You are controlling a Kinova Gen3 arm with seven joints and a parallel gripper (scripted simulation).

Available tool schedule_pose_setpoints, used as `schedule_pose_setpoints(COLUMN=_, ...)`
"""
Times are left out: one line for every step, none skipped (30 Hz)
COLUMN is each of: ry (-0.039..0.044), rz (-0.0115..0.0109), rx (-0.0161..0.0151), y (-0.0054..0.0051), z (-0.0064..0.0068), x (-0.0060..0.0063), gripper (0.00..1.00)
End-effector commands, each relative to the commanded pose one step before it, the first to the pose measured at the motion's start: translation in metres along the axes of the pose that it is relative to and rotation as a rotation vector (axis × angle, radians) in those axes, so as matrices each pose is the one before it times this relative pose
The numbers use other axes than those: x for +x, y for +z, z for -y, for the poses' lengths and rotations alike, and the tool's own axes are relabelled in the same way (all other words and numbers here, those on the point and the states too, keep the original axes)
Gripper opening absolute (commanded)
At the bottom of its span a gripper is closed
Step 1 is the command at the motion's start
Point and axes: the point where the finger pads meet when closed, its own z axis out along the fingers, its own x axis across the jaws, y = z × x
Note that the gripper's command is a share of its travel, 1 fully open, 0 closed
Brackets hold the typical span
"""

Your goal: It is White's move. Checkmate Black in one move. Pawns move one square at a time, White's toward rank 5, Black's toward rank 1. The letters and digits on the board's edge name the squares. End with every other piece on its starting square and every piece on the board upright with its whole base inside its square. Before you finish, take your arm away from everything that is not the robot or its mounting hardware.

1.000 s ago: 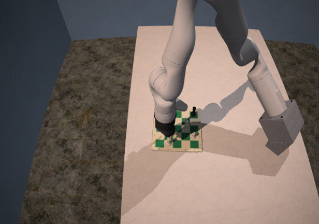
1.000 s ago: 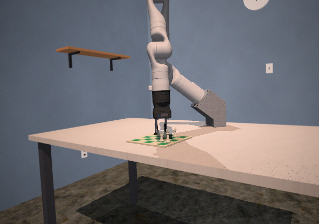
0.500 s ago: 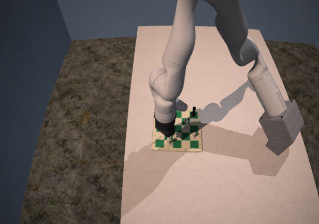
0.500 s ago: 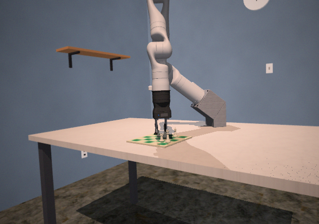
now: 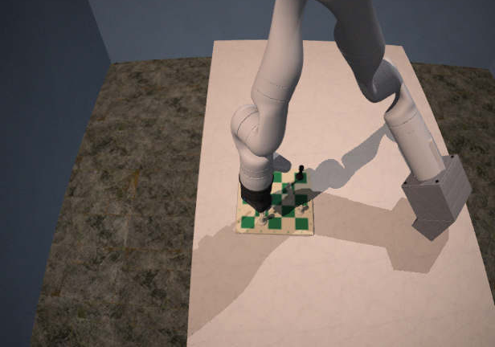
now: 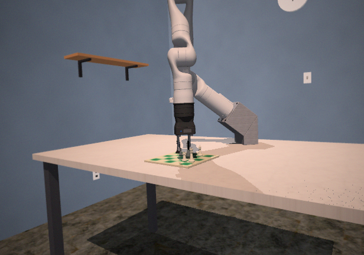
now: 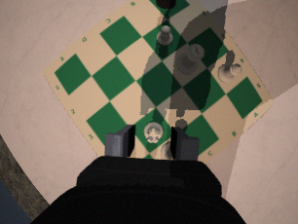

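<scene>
My gripper (image 6: 183, 153) (image 7: 153, 137) is open, low over the board (image 5: 275, 234) (image 6: 150, 161) (image 7: 63, 69). A notched white rook (image 6: 184, 157) (image 7: 153, 132) stands on D4 between the parted fingers; no finger contact shows. A taller white piece (image 5: 262, 220) (image 6: 191, 157) (image 7: 167, 149) stands on D5, partly hidden in the wrist view. A tall shadowed pale piece (image 7: 190, 58) stands on B3 and a small one (image 7: 165, 35) on B2. A white piece (image 5: 300, 210) (image 6: 200, 150) (image 7: 229, 72) stands on A4. A black piece (image 5: 300, 173) (image 7: 167, 2) is on A1, cut off in the wrist view.
The board lies on a pale table (image 5: 341, 297) (image 6: 103, 153). The arm's grey base block (image 5: 437, 193) (image 6: 243, 122) stands to the right of the board in the top view. The arm's shadow covers part of the board. A wooden shelf (image 6: 104, 59) hangs on the wall.
</scene>
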Motion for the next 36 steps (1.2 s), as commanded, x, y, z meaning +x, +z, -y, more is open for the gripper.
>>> schedule_pose_setpoints(ry=-0.00030, rz=0.00003, rx=-0.00120, y=-0.00016, z=-0.00046, x=0.00008, gripper=0.73)
schedule_pose_setpoints(ry=0.00000, rz=0.00000, rx=0.00000, y=0.00033, z=0.00000, x=0.00000, gripper=0.73)
schedule_pose_setpoints(ry=0.00000, rz=0.00000, rx=0.00000, y=0.00050, z=0.00000, x=0.00000, gripper=0.73)
schedule_pose_setpoints(ry=0.00000, rz=0.00000, rx=0.00000, y=0.00069, z=0.00000, x=0.00000, gripper=0.73)
schedule_pose_setpoints(ry=0.00000, rz=0.00000, rx=0.00000, y=0.00088, z=0.00000, x=0.00000, gripper=0.73)
schedule_pose_setpoints(ry=0.00000, rz=0.00000, rx=0.00000, y=0.00108, z=0.00000, x=0.00000, gripper=0.73)
schedule_pose_setpoints(ry=0.00000, rz=0.00000, rx=0.00000, y=0.00127, z=0.00000, x=0.00000, gripper=0.73)
schedule_pose_setpoints(ry=0.00000, rz=0.00001, rx=0.00000, y=0.00145, z=0.00000, x=0.00000, gripper=0.73)
schedule_pose_setpoints(ry=0.00000, rz=0.00000, rx=0.00000, y=0.00160, z=0.00000, x=0.00000, gripper=0.73)
schedule_pose_setpoints(ry=0.00000, rz=0.00000, rx=0.00000, y=0.00173, z=0.00000, x=0.00000, gripper=0.73)
schedule_pose_setpoints(ry=0.00000, rz=0.00000, rx=0.00000, y=0.00184, z=0.00000, x=0.00000, gripper=0.73)
schedule_pose_setpoints(ry=0.00000, rz=-0.00001, rx=0.00000, y=0.00191, z=0.00001, x=0.00000, gripper=0.73)
schedule_pose_setpoints(ry=0.00000, rz=0.00001, rx=0.00000, y=0.00196, z=-0.00001, x=0.00000, gripper=0.73)
schedule_pose_setpoints(ry=0.00000, rz=-0.00001, rx=0.00000, y=0.00196, z=0.00000, x=0.00000, gripper=0.73)
schedule_pose_setpoints(ry=0.00000, rz=0.00000, rx=0.00000, y=0.00194, z=0.00000, x=0.00000, gripper=0.73)
schedule_pose_setpoints(ry=0.00000, rz=0.00000, rx=0.00000, y=0.00000, z=0.00000, x=0.00000, gripper=0.73)
schedule_pose_setpoints(ry=0.00000, rz=0.00000, rx=0.00000, y=0.00000, z=0.00000, x=0.00000, gripper=0.73)
schedule_pose_setpoints(ry=0.00000, rz=0.00000, rx=0.00000, y=0.00188, z=0.00000, x=0.00000, gripper=0.73)
schedule_pose_setpoints(ry=0.00000, rz=0.00000, rx=0.00000, y=0.00178, z=0.00000, x=0.00000, gripper=0.73)
schedule_pose_setpoints(ry=0.00000, rz=0.00001, rx=0.00000, y=0.00166, z=0.00000, x=0.00000, gripper=0.73)
schedule_pose_setpoints(ry=0.00000, rz=0.00000, rx=0.00000, y=0.00150, z=0.00000, x=0.00000, gripper=0.73)
schedule_pose_setpoints(ry=0.00000, rz=0.00000, rx=0.00000, y=0.00133, z=0.00000, x=0.00000, gripper=0.73)
schedule_pose_setpoints(ry=0.00000, rz=0.00001, rx=0.00000, y=0.00114, z=0.00000, x=0.00000, gripper=0.73)
schedule_pose_setpoints(ry=0.00000, rz=0.00000, rx=0.00000, y=0.00093, z=0.00000, x=0.00000, gripper=0.73)
schedule_pose_setpoints(ry=0.00000, rz=0.00000, rx=0.00000, y=0.00073, z=0.00000, x=0.00000, gripper=0.73)
schedule_pose_setpoints(ry=0.00000, rz=0.00000, rx=0.00000, y=0.00053, z=0.00000, x=0.00000, gripper=0.73)
schedule_pose_setpoints(ry=0.00000, rz=0.00000, rx=0.00000, y=0.00035, z=0.00000, x=0.00000, gripper=0.73)
schedule_pose_setpoints(ry=0.00000, rz=0.00000, rx=0.00000, y=0.00019, z=0.00000, x=0.00000, gripper=0.73)
schedule_pose_setpoints(ry=0.00000, rz=0.00000, rx=0.00000, y=0.00008, z=0.00000, x=0.00000, gripper=0.73)
schedule_pose_setpoints(ry=0.00000, rz=0.00000, rx=0.00000, y=0.00001, z=0.00000, x=0.00000, gripper=0.73)
schedule_pose_setpoints(ry=0.00000, rz=0.00000, rx=0.00000, y=0.00000, z=0.00000, x=0.00000, gripper=0.73)
schedule_pose_setpoints(ry=0.00000, rz=0.00000, rx=0.00000, y=0.00000, z=0.00000, x=0.00000, gripper=0.73)
schedule_pose_setpoints(ry=0.00000, rz=0.00000, rx=0.00000, y=0.00000, z=0.00000, x=0.00000, gripper=0.73)
schedule_pose_setpoints(ry=0.00000, rz=0.00000, rx=0.00000, y=0.00000, z=0.00000, x=0.00000, gripper=0.73)
schedule_pose_setpoints(ry=0.00000, rz=0.00000, rx=0.00000, y=0.00000, z=0.00000, x=0.00000, gripper=0.73)
schedule_pose_setpoints(ry=0.00000, rz=0.00000, rx=0.00000, y=0.00000, z=0.00000, x=0.00000, gripper=0.73)
